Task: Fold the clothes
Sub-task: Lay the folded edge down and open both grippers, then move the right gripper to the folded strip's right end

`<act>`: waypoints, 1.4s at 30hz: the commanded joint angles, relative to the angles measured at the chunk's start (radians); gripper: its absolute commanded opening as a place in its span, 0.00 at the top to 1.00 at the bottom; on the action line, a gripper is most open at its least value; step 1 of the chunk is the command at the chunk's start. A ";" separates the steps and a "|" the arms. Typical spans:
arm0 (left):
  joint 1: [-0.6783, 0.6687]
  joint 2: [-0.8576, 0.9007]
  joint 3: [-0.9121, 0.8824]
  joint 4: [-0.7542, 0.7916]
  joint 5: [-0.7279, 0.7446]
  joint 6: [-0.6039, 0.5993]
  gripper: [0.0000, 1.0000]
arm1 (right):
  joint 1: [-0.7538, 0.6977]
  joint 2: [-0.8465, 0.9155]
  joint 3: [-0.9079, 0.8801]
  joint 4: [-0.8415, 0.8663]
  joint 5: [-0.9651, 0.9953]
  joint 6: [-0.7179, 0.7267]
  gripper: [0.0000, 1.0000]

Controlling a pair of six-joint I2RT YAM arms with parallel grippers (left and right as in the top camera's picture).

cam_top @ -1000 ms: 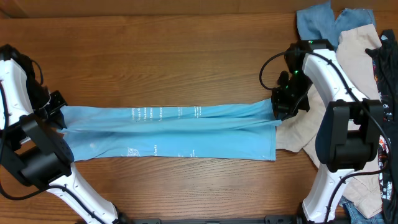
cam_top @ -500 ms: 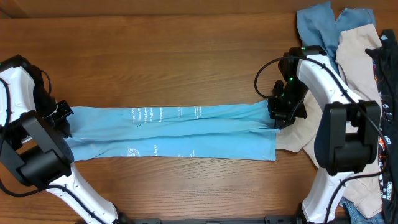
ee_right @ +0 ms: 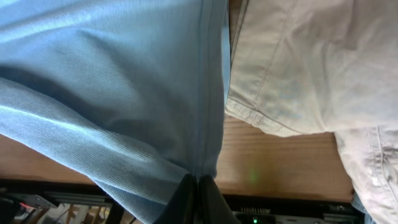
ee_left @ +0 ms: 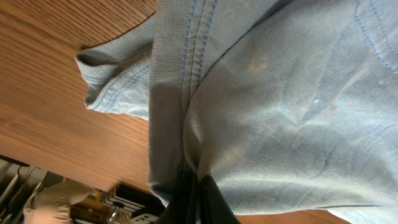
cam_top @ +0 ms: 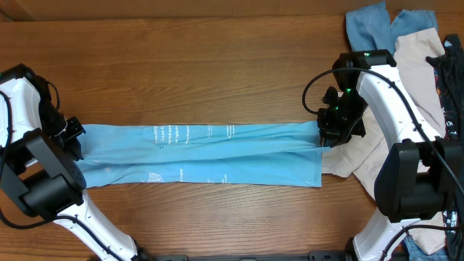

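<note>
the sky-blue t-shirt (cam_top: 203,152) lies as a long taut band across the desk (cam_top: 217,65), the left jaws clamped on one end, the right jaws on the other (beige garment (cam_top: 417,58) just beside).

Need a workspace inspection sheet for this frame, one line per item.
Surface: wooden table, no stains or damage visible.
Job's things: sky-blue T-shirt stretched as a long band between the arms, white lettering showing, lengthwise folds. Beige garment, dusty blue garment and black garment heaped at the right edge.
Clutter: nothing seen.
End effectors: left end effector shut on the shirt's left end; right end effector shut on its right end, beside the beige garment's edge.
Cables: black cable loops off the right arm, apart from the cloth.
Surroundings: black equipment and other objects past the table edge in the wrist views.
</note>
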 commanded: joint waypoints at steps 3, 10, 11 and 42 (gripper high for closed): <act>0.005 -0.027 -0.006 0.008 -0.018 -0.022 0.96 | 0.005 -0.006 -0.003 -0.024 -0.006 -0.006 0.96; 0.004 -0.027 -0.006 0.009 -0.018 -0.022 0.96 | 0.019 -0.006 -0.003 -0.047 -0.025 -0.006 0.96; 0.004 -0.027 -0.006 0.010 -0.018 -0.022 0.96 | 0.025 -0.006 -0.003 -0.047 -0.025 -0.006 0.96; 0.031 -0.027 -0.006 0.038 -0.056 -0.029 0.73 | 0.049 -0.006 -0.003 0.037 0.021 -0.003 0.53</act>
